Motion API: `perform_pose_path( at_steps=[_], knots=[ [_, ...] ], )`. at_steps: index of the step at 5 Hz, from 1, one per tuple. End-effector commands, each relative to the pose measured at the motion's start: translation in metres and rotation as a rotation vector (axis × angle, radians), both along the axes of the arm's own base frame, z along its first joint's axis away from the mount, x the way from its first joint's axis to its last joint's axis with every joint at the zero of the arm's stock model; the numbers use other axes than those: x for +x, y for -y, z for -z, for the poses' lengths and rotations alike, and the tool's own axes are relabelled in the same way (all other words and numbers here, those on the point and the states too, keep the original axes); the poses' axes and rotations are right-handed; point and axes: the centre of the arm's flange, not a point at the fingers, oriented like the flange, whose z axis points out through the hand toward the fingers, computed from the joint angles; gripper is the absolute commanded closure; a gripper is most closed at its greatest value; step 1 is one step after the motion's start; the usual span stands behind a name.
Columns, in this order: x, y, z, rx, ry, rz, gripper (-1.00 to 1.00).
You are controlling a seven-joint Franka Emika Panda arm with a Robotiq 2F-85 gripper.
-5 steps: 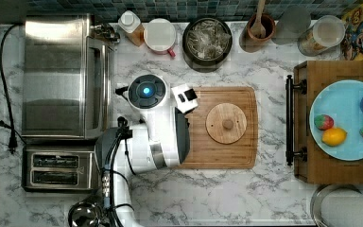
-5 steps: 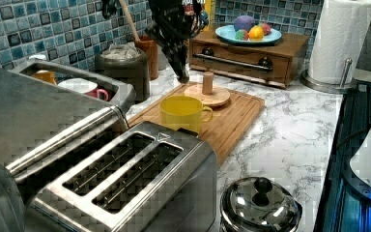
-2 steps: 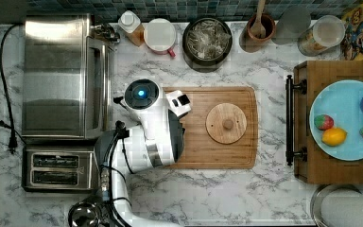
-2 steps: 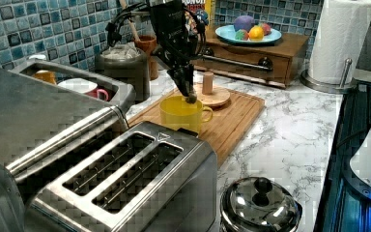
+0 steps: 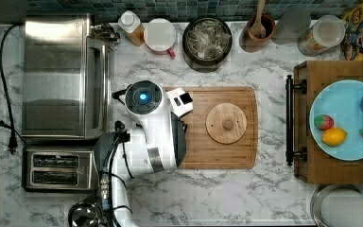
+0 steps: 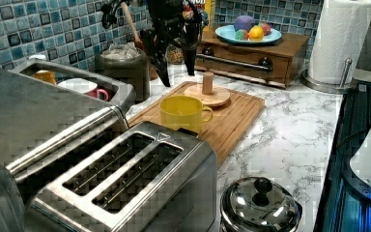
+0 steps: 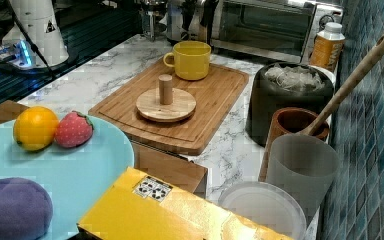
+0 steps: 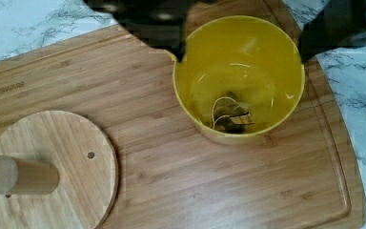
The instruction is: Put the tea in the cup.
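A yellow cup (image 6: 183, 112) (image 7: 191, 60) stands on the wooden cutting board (image 6: 236, 116). A dark tea bag (image 8: 231, 119) with its string lies at the bottom of the cup (image 8: 240, 78). My gripper (image 6: 177, 67) (image 8: 243, 43) hangs open just above the cup's rim, with nothing between its fingers. The black jar (image 5: 207, 38) (image 7: 287, 100) at the back holds a heap of pale tea sachets (image 7: 294, 76). To the top view's left of the jar, by the tiled wall, stands a mug (image 5: 159, 35) (image 6: 84, 87) with a white inside and a red handle. In the top view my arm covers the yellow cup.
A round wooden lid with a knob (image 5: 226, 123) lies on the board beside the cup. Toaster oven (image 5: 61, 75) and toaster (image 5: 56, 168) stand at the top view's left. Wooden pot with spoon (image 5: 259, 26), grey tumbler (image 5: 290, 21) and fruit plate (image 5: 345, 118) are at the top view's right.
My gripper came down into the yellow cup, then rose above its rim with its fingers spread apart. The tea bag now lies in the cup.
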Motion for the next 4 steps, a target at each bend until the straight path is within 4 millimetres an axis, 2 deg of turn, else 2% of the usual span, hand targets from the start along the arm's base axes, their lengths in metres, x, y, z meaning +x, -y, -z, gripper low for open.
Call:
perform_pose_path(
  at_steps=[1, 4],
  knots=[
    [0.0074, 0.0015, -0.0291, 0.049, 0.057, 0.015, -1.00],
    [0.0074, 0.0014, -0.0292, 0.049, 0.057, 0.015, -1.00]
  ],
)
